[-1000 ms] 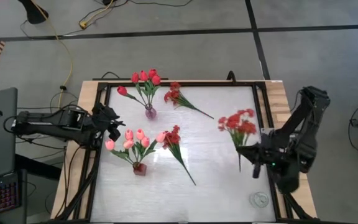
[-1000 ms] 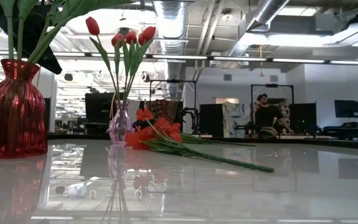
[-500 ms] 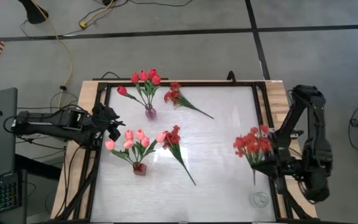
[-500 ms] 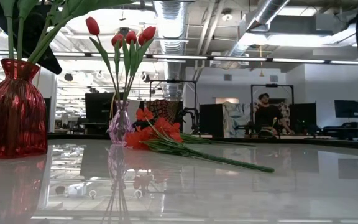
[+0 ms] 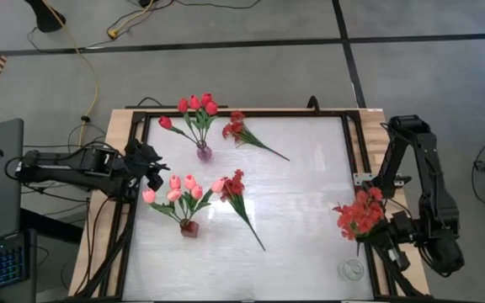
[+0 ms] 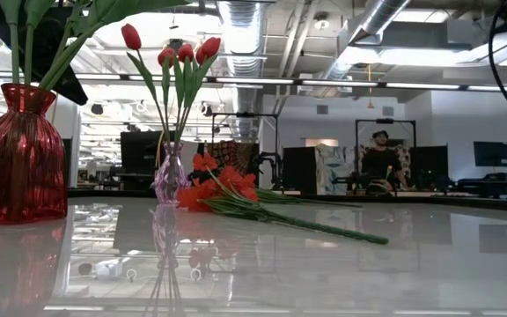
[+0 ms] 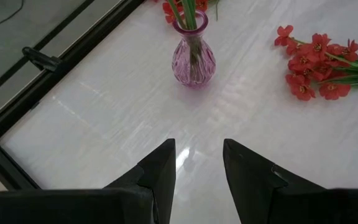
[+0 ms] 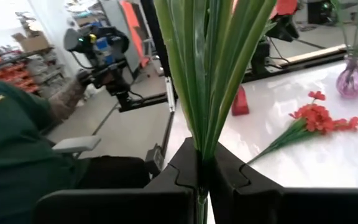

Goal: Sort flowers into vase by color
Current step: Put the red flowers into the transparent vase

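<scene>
Now the right gripper (image 8: 202,163) has its jaws closed on the stems of a spray of small red blossoms (image 5: 359,215) above the tabletop (image 5: 293,194) right edge, and, gripped so low, the stems could slip or swing before reaching any vase

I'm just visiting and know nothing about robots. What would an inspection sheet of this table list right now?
Surface: white table, glossy.
Job's things: red tulips in purple vase; pink tulips in red vase; two red sprays lying flat; red bunch held aloft.
Also for the job: empty clear glass vase near corner.
Grippers: right gripper shut on the bunch's stems; left gripper open, empty.
Cables: yellow cable on floor.
Surroundings: person in green sleeve beside table.
</scene>
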